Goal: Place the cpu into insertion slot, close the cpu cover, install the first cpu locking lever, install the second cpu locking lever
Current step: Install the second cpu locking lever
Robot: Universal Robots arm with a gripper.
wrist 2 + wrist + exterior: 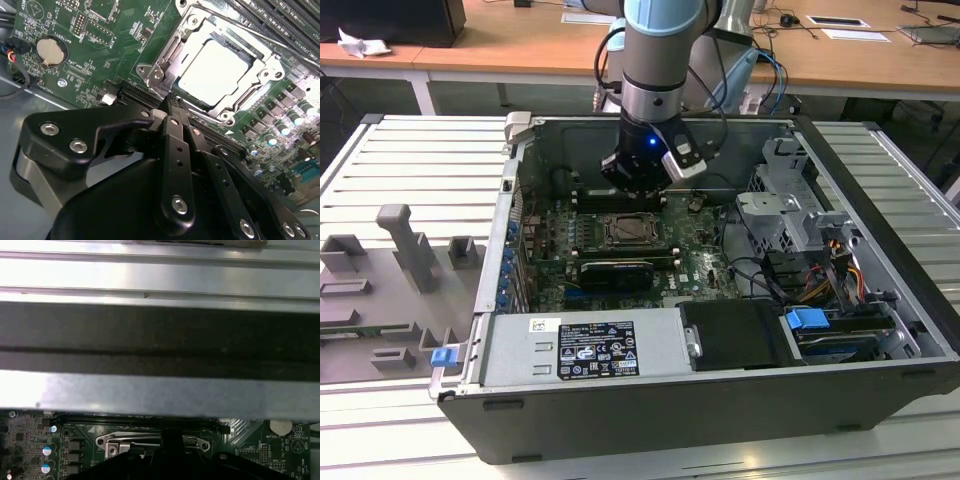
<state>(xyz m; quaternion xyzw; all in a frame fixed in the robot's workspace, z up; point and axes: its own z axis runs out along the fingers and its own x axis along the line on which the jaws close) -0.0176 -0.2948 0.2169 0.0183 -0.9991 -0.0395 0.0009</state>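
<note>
In the second wrist view the cpu (215, 67) lies flat in the insertion slot (197, 102), pale top up. The silvery cpu cover (272, 62) is folded down around it, framing the chip. My gripper (172, 105) is shut with nothing between its fingers, and the tips sit at the socket's near edge, beside a corner screw (156, 74). A thin locking lever (167, 50) runs along one side of the frame. In the exterior view the gripper (638, 188) hangs just behind the insertion slot (630, 232) inside the open computer case. The first wrist view shows the cpu cover (130, 442) past the gripper (171, 437).
Green motherboard (695, 262) with long black memory slots (290, 22), a coin battery (51, 51) and capacitors (295, 120). The case wall (160, 340) rises close behind the arm. Drive cage (785, 215) and cables on the exterior view's right; grey fixtures (410, 245) on the slatted table.
</note>
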